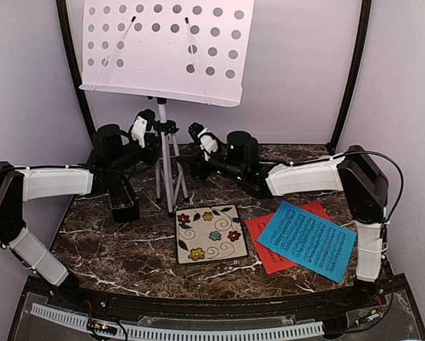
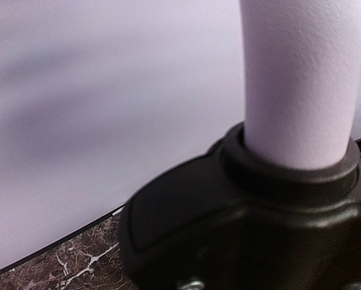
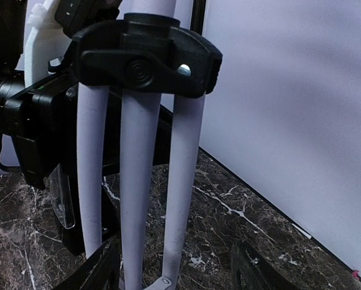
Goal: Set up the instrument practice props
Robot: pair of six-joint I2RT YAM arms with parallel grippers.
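white perforated metal music stand on tripod (image 1: 163, 50), upper centre: likely light, stiff, top-heavy; grasp low on the pole (image 1: 161, 112). right gripper (image 3: 177, 266) jaws stand apart; left gripper (image 1: 143, 128) state cannot be told.

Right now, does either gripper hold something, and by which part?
The right gripper is open near the music stand legs, holding nothing; for the left gripper, I cannot tell.

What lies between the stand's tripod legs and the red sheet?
The square floral tile lies flat there, between the tripod legs and the red sheet, seen in the top external view.
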